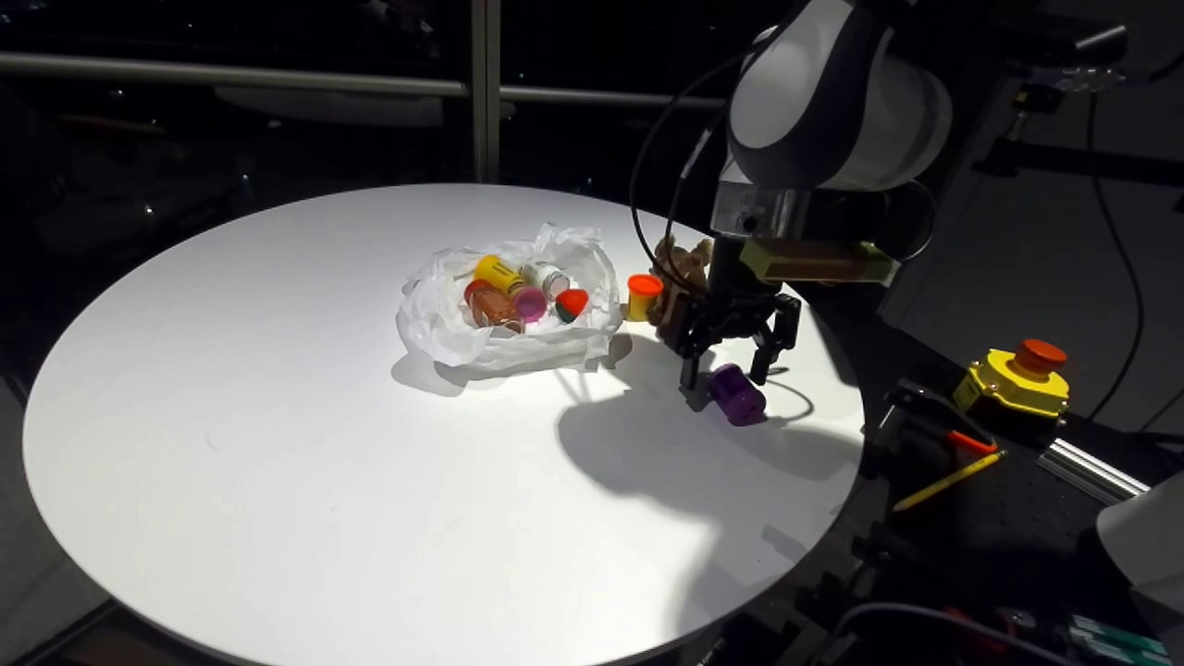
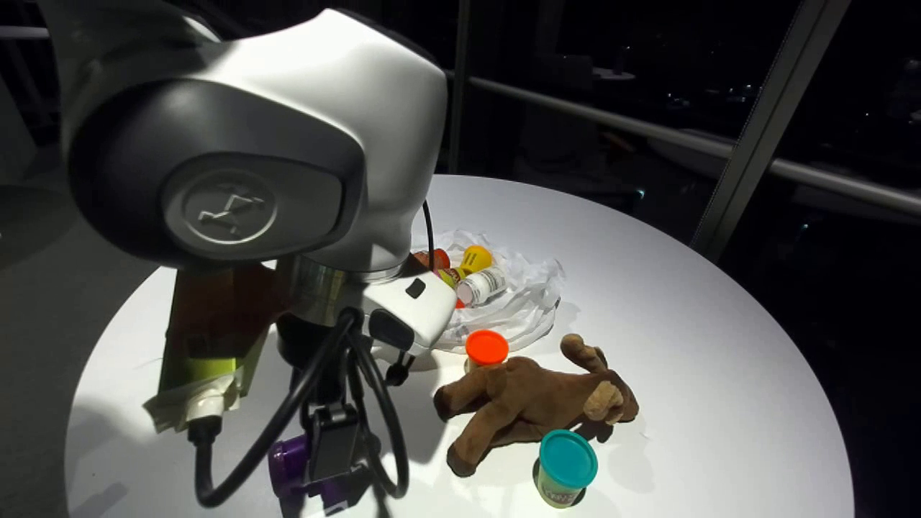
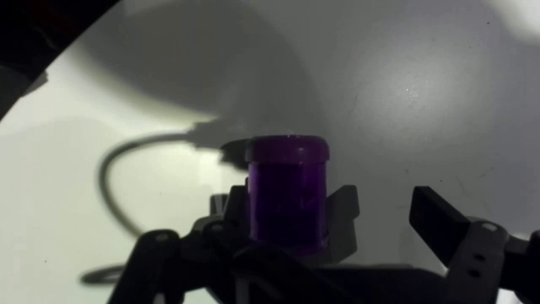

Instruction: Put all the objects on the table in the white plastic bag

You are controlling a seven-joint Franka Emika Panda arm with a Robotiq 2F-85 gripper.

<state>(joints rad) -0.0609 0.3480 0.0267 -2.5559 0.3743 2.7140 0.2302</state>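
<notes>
The gripper [image 1: 724, 377] is standing open and is holding nothing. The purple container [image 1: 737, 398] is lying on its side on the right part of the table [image 1: 324, 518] in an exterior view; the white plastic bag [image 1: 527, 351] is sitting well apart, farther off and to the left.

In the wrist view, the container is lying between the fingers. Its long axis is running near to far, lid [image 3: 289, 150] at the far end, square to the closing direction. The left finger [image 3: 236, 207] is standing just beside the container wall; contact is not showing clearly. The right finger [image 3: 438, 223] is standing apart, leaving a gap.

Judgement: the coming grasp is depending on this offset. Shifting left before closing is probably advisable; closing uncorrected is risking rolling the container sideways.
</notes>
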